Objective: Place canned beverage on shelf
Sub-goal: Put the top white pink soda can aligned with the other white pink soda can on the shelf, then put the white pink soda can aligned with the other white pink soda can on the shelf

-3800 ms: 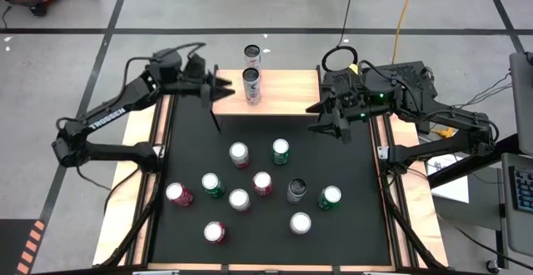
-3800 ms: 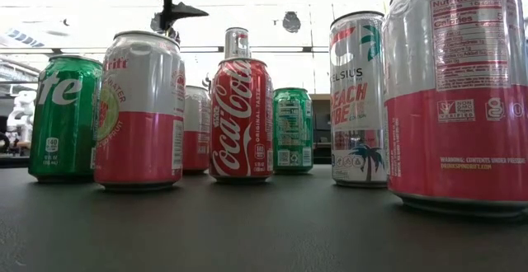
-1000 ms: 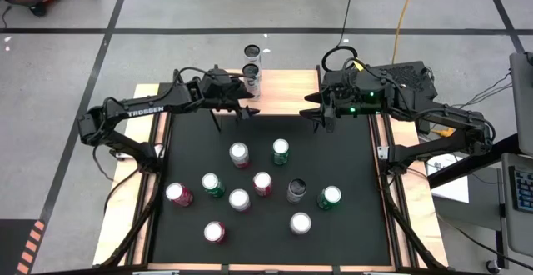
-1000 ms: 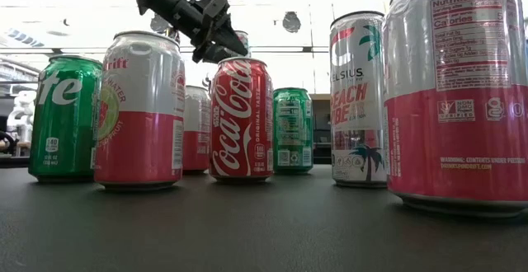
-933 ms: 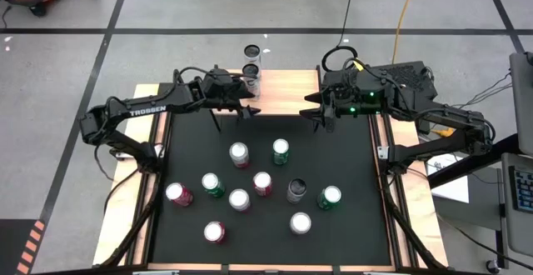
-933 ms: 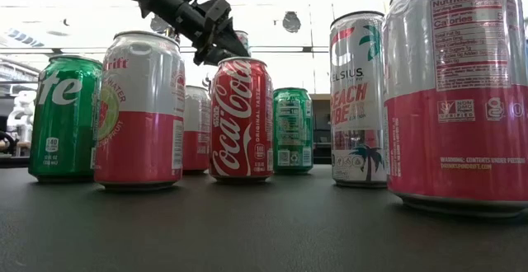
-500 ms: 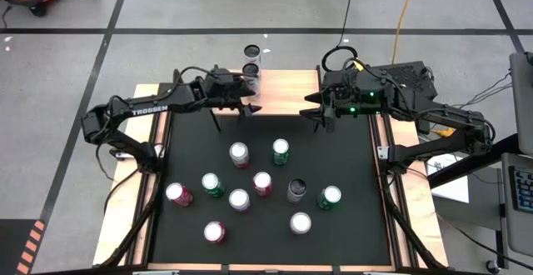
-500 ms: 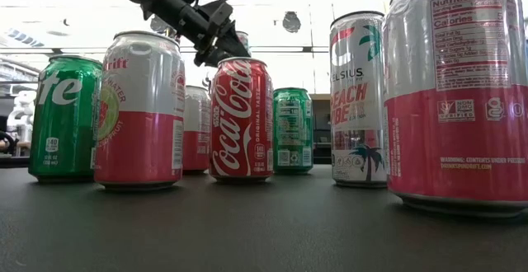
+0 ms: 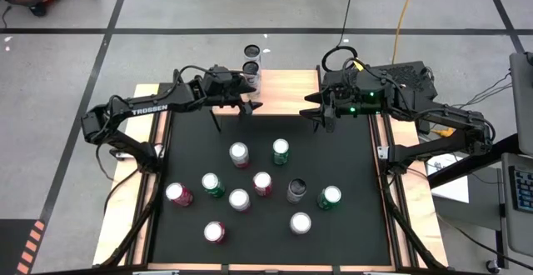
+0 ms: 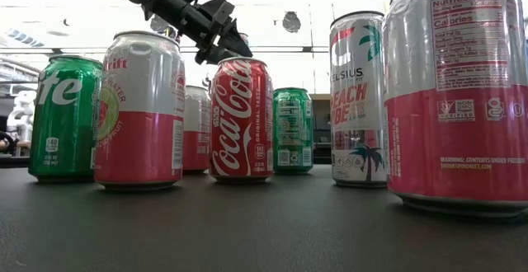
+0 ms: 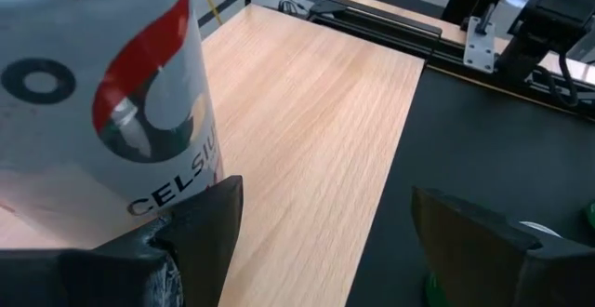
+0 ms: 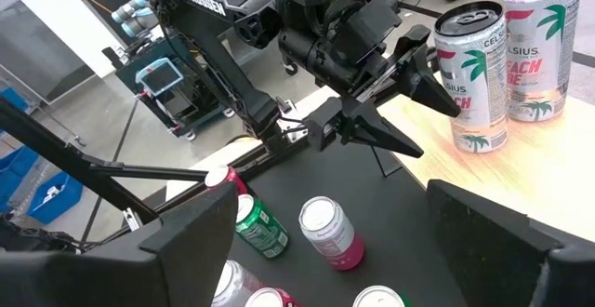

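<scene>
Fingers of the left gripper (image 9: 246,102) are standing spread beside a Celsius can (image 12: 471,74) on the shelf (image 9: 283,92) (a second can touching behind), risking toppling both if swung sideways, while the right gripper (image 9: 321,112) is hovering open-fingered nearby.

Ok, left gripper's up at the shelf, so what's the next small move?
Probably back the left gripper straight off the shelf. It is open and empty, and the near Celsius can already stands there, outside its fingers rather than between them. Cans wait on the mat.
</scene>
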Tool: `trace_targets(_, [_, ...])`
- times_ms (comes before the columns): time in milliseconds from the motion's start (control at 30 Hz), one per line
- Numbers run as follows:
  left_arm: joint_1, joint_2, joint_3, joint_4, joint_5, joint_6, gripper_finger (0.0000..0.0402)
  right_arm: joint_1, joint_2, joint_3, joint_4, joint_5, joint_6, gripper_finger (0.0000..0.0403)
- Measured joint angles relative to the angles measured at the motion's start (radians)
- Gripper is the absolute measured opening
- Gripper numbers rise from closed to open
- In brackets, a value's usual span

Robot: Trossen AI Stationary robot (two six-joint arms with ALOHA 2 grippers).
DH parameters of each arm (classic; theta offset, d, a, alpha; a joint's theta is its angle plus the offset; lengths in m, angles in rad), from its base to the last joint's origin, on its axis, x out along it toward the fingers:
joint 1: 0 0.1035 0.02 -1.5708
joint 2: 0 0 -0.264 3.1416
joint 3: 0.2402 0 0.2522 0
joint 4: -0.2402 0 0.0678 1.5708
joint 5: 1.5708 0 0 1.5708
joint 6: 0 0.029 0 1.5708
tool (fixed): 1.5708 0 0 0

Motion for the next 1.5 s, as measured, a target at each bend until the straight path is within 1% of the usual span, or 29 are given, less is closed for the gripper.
trace_targets(467, [0.0,0.031,0.0,0.004,-0.008,0.0,0.0312,0.0,0.0,0.0,0.0,0.0,0.001,0.0327])
trace_targets(1000, [0.011,0.03,0.0,0.028,-0.007,-0.001,0.0312,0.0,0.0,0.0,-0.001,0.0,0.011,0.0327])
trace_targets(1167, [0.009,0.03,0.001,0.032,0.008,-0.007,0.0312,0.0,0.0,0.0,-0.007,0.0,0.011,0.0327])
trace_targets(1233, [0.005,0.029,0.015,0.012,0.045,-0.034,0.0312,0.0,0.0,0.0,-0.016,0.0,0.011,0.0327])
trace_targets(1367, [0.0,-0.032,0.068,-0.055,0.141,-0.107,0.0312,0.0,0.0,0.0,-0.034,-0.003,0.023,0.0327])
trace_targets(1500, [-0.023,-0.14,0.104,-0.174,0.149,-0.159,0.0312,0.001,0.0,0.0,-0.047,-0.004,0.037,0.0327])
